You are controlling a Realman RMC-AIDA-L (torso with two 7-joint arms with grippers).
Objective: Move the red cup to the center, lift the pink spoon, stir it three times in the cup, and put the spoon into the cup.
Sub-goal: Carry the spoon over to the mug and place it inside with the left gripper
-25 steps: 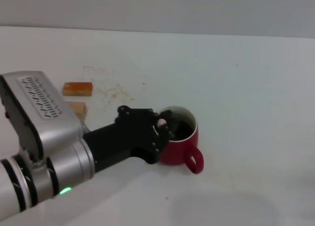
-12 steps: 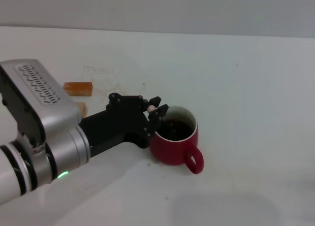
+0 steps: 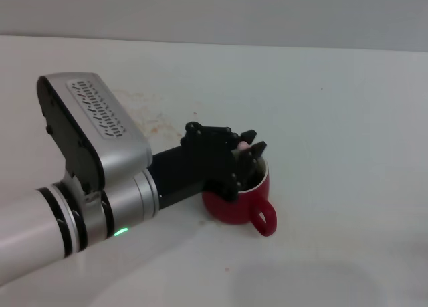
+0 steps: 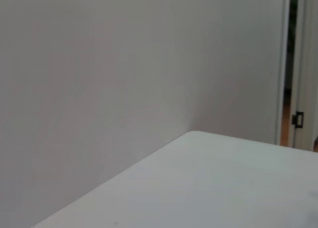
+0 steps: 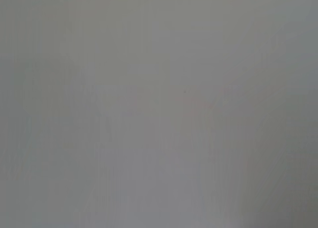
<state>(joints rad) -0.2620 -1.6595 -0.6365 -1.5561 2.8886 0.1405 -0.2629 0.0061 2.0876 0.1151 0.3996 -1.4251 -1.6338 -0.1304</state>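
Nearest the head camera, the left arm's silver forearm point(image 3: 87, 207) crosses the lower left, a green light glowing on its underside. Beyond it the black left gripper point(image 3: 249, 153) reaches over the near-left side of the red cup point(image 3: 235, 201), its jaws poised at the cup's white rim and hiding most of the opening. Between the jaws shows a small pale tip, the top end of the pink spoon point(image 3: 244, 146); the jaws stand clenched on it, the spoon's handle upright above the cup and its lower part hidden by the gripper and the cup wall. The cup sits on the white bench point(image 3: 348, 153) near the middle of the scene, its red loop handle point(image 3: 263, 219) turned toward the camera and slightly to the robot's right. Behind the arm, faint brownish stains point(image 3: 157, 123) mark the bench top. At the far edge the bench meets a pale grey wall point(image 3: 214, 13). The left wrist camera takes in bench corner, wall and a doorway at the right edge; the right wrist camera shows a plain grey field, and the right gripper appears in no view.
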